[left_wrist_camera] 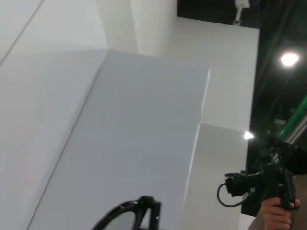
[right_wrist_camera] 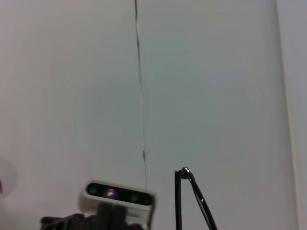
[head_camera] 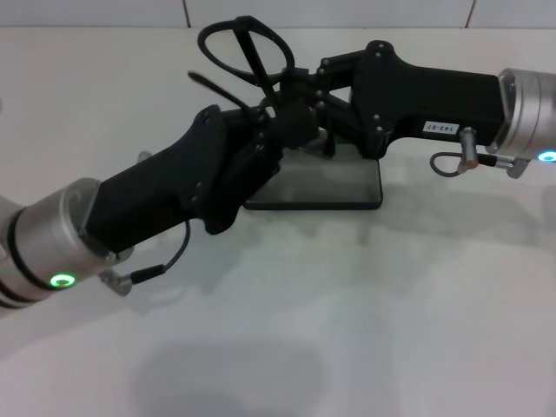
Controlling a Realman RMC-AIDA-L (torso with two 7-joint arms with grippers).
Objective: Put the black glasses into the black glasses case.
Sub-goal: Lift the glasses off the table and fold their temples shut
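The black glasses (head_camera: 233, 50) are held up in the air above the far edge of the table, lenses upward, one temple arm sticking out to the left. My left gripper (head_camera: 271, 111) reaches up from the lower left and is shut on the glasses' lower part. My right gripper (head_camera: 294, 85) comes in from the right and meets the glasses at the same spot. The black glasses case (head_camera: 334, 184) lies open and flat just below both grippers, grey lining up. The frame also shows in the left wrist view (left_wrist_camera: 125, 214), and a temple arm in the right wrist view (right_wrist_camera: 193, 197).
The white table (head_camera: 365, 304) stretches in front of the case. A wall runs behind it. In the left wrist view a person's hand holds a camera (left_wrist_camera: 268, 189) far off. The right wrist view shows the left arm's wrist camera (right_wrist_camera: 120, 195).
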